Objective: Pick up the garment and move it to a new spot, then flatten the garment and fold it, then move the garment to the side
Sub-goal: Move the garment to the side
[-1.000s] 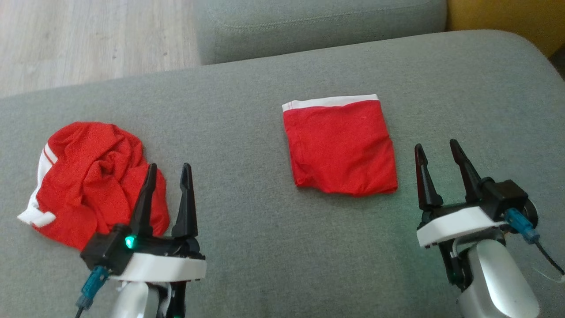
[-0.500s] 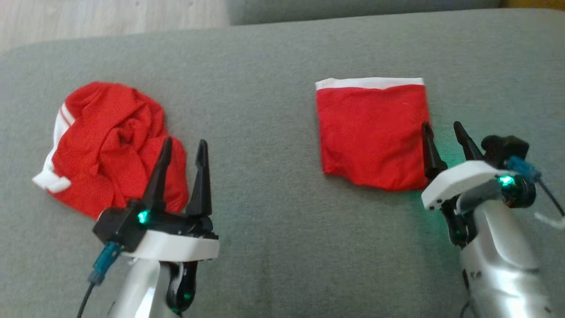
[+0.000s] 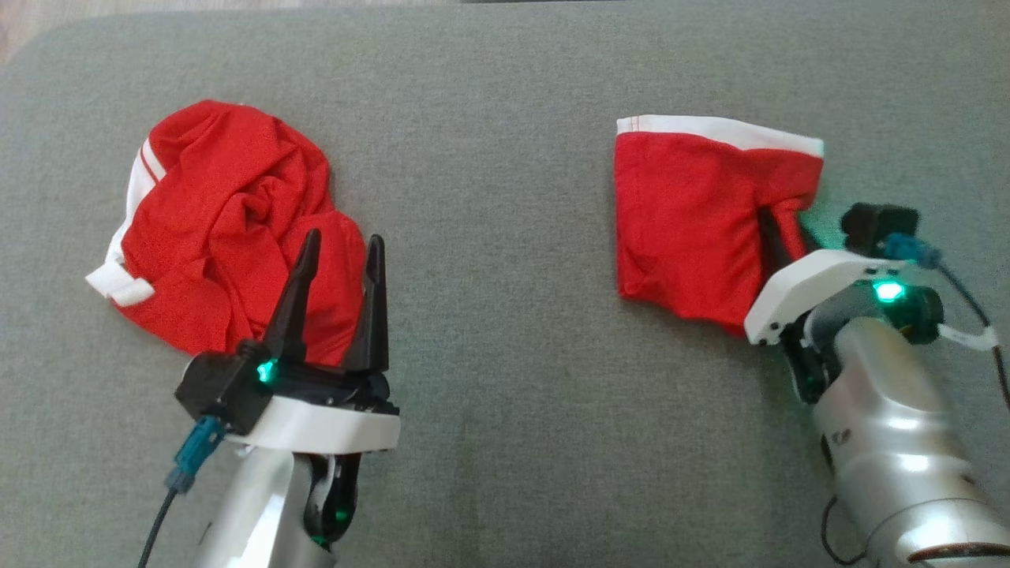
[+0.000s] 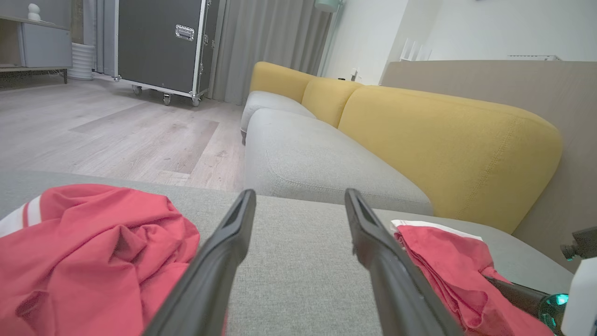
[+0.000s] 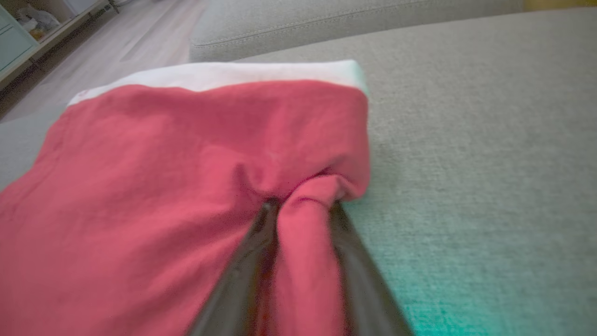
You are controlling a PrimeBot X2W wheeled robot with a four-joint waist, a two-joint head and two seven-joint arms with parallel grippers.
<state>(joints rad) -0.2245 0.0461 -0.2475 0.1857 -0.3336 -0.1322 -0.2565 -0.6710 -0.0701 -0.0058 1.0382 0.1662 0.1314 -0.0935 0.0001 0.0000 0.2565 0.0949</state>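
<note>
A folded red garment (image 3: 694,213) with a white band lies on the grey sofa cushion (image 3: 505,442), at the right. My right gripper (image 3: 785,229) is at its right edge. In the right wrist view the gripper (image 5: 303,205) is shut on a bunched ridge of that red cloth (image 5: 186,163). That edge is puckered and slightly raised. A second red garment (image 3: 229,221), crumpled and with white stripes, lies at the left. My left gripper (image 3: 341,248) stands open above its near right edge, nothing between the fingers (image 4: 298,196).
The left wrist view shows another grey seat (image 4: 303,158) beyond the cushion, a yellow backrest (image 4: 443,140) on the right, wooden floor (image 4: 116,130) and a black wheeled case (image 4: 158,42) far off. Bare grey cushion lies between the two garments.
The camera has tipped down. My right gripper went down and left to the folded garment's right edge and closed on it, bunching the cloth. The left gripper stayed open.
</note>
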